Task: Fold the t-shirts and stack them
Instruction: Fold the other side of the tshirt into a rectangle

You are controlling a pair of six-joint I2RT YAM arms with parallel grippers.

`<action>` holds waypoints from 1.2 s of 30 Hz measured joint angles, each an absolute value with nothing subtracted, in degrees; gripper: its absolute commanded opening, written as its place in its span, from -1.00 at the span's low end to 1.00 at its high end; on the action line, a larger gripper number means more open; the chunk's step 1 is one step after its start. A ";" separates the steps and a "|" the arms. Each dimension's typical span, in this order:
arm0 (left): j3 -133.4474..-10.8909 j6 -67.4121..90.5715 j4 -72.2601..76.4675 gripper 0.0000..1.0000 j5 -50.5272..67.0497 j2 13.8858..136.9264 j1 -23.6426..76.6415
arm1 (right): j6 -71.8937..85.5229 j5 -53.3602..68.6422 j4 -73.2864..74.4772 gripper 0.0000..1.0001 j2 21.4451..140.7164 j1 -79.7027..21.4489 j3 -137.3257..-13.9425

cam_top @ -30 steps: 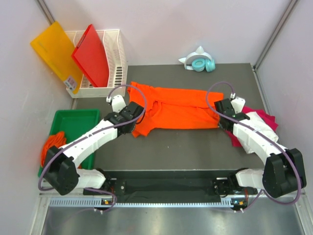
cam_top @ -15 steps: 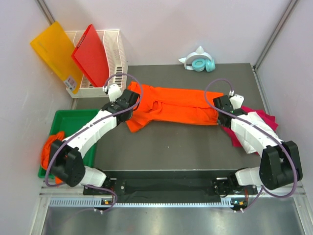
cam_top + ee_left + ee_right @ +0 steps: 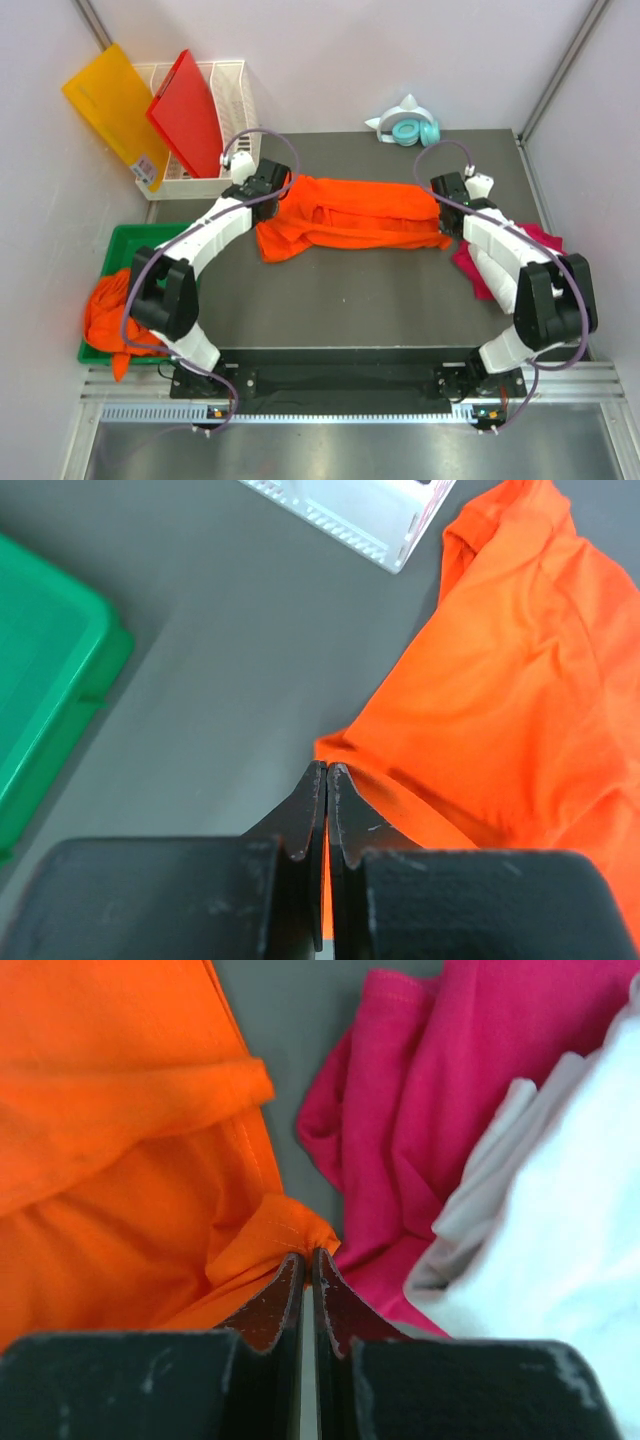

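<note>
**Near hem carried over to the far side: first long fold almost laid**

Both arms have swung away from me over the last second, and the orange t-shirt [image 3: 350, 215] has gone with them. A second ago it lay in a slightly wider band across the table [image 3: 350, 300], its near edge around the middle. Now it is a narrower band running left to right across the far half, doubled over on itself.

The left gripper [image 3: 327, 772] is fully closed. Its wrist view shows the tips meeting right at a corner of the orange cloth, so I judge it has that edge pinched (the nip itself is hidden behind the fingers). The right gripper [image 3: 306, 1256] is likewise clamped tight, with a bunched bit of orange hem sitting in the tips.

At the right end, the magenta t-shirt [image 3: 440, 1080] and the white t-shirt [image 3: 570, 1230] lie crumpled just beside the orange one, touching it or nearly so. More orange shirts [image 3: 105, 315] are heaped in and over the green tray [image 3: 150, 240] at the left.

To my eye this is the first lengthwise fold, about finished. The left end looks rumpled and juts nearer than the rest, so I would set both corners down evenly before letting go. The stack itself is not yet begun.
</note>
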State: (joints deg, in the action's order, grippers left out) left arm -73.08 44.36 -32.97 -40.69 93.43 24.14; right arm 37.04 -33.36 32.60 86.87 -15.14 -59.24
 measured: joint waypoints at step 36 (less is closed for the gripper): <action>-105.43 38.85 -32.25 -1.00 -39.44 123.37 19.92 | 36.53 -34.39 32.88 -1.00 112.42 -11.90 -86.37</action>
State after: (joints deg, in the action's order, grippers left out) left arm -105.43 38.85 -32.25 -39.44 123.37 19.92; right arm 36.53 -34.39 32.88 112.42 -11.90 -86.37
